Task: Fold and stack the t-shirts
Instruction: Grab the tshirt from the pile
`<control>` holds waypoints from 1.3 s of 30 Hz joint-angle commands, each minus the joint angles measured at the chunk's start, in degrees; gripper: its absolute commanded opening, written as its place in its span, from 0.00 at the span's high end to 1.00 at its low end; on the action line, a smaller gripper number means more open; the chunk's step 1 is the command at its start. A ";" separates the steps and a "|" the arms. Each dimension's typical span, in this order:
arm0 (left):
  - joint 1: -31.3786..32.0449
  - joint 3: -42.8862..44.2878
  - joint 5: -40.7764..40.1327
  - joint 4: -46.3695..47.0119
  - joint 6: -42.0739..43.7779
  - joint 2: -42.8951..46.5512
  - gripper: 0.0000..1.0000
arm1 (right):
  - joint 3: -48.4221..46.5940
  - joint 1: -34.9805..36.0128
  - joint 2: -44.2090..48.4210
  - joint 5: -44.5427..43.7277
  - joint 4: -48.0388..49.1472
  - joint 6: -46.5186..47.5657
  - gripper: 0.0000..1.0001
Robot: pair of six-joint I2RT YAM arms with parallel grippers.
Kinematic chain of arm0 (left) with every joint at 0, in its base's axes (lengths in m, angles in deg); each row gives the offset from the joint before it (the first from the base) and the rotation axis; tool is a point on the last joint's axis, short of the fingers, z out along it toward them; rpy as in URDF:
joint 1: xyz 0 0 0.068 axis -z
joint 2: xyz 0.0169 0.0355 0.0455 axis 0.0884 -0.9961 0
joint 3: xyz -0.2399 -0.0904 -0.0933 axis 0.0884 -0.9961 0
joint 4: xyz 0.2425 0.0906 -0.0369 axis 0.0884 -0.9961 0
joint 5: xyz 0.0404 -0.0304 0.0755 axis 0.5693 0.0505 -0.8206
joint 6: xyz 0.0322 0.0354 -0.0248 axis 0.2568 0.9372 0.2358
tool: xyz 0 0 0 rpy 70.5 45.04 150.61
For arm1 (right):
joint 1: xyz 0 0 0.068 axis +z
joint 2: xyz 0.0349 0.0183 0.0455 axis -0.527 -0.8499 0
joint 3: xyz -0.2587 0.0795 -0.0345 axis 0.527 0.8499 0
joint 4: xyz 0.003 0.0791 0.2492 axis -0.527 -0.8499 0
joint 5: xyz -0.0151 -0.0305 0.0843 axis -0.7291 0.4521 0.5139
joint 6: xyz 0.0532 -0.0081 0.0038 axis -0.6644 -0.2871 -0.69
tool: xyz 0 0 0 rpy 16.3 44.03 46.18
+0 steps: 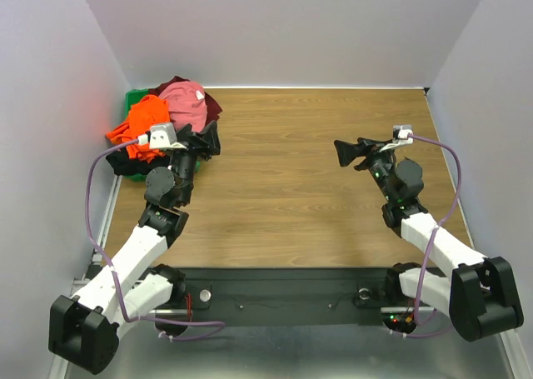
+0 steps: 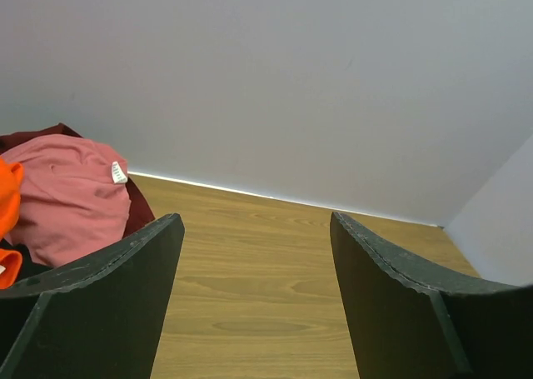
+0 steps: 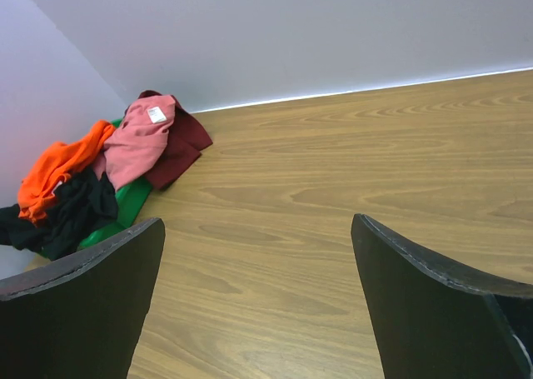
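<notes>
The t-shirts lie in a crumpled pile at the table's far left corner. The orange shirt [image 1: 140,121] is on the left, the pink shirt [image 1: 185,100] on top, the maroon shirt [image 1: 213,107] behind it and the black shirt [image 1: 125,164] at the near side. My left gripper [image 1: 210,139] is open and empty just right of the pile. In the left wrist view [image 2: 254,221] the pink shirt [image 2: 67,200] lies to its left. My right gripper [image 1: 343,154] is open and empty over bare wood on the right. It also shows in the right wrist view [image 3: 258,225], facing the far-off pile [image 3: 141,146].
A green plastic bin [image 1: 131,102] sits under the pile, and its edge shows in the right wrist view [image 3: 125,204]. Grey walls close in the wooden table [image 1: 283,187] on the left, back and right. A dark rail runs along the near edge.
</notes>
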 commanded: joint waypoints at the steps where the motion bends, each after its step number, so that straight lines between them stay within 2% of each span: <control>1: 0.23 0.12 -1.60 3.35 0.84 1.16 0.17 | -0.37 0.41 1.01 -0.72 2.83 1.03 0.00; 7: 0.23 0.64 -1.25 3.53 1.36 -0.77 0.14 | -0.37 0.41 1.18 -0.98 2.83 1.03 0.00; 13: 0.23 4.15 -2.74 -1.39 2.59 -3.76 0.14 | -0.37 0.41 1.36 -1.60 2.57 1.11 0.00; 18: 0.23 9.15 -17.13 -7.45 4.96 -7.36 0.10 | -0.63 0.32 1.18 -2.48 1.95 1.20 0.00; 20: -0.12 11.70 -22.42 -9.56 6.28 -11.48 0.07 | -0.81 0.41 1.09 -2.57 1.60 1.20 0.00; 23: -2.75 16.44 -24.36 -15.44 4.89 -17.72 0.06 | -0.64 0.32 1.36 -3.18 1.34 1.20 0.00; 25: -6.88 17.34 -23.76 -16.24 3.39 -20.90 0.06 | -0.55 0.41 1.62 -3.62 1.16 1.11 0.00; 27: -12.83 17.43 -15.97 -16.25 -1.07 -22.65 0.06 | -0.37 0.41 2.06 -3.71 0.99 1.03 0.00; 28: -14.09 17.60 -15.23 -16.25 -1.10 -23.10 0.06 | -0.37 0.41 2.15 -3.71 0.99 1.11 0.00; 34: -18.14 22.61 -18.91 -17.92 -1.80 -29.76 0.06 | -0.63 0.32 2.24 -3.01 0.63 0.94 0.00; 39: -23.49 24.72 -17.16 -17.65 -5.05 -36.87 0.05 | -0.81 0.41 2.41 -2.04 0.19 0.76 0.00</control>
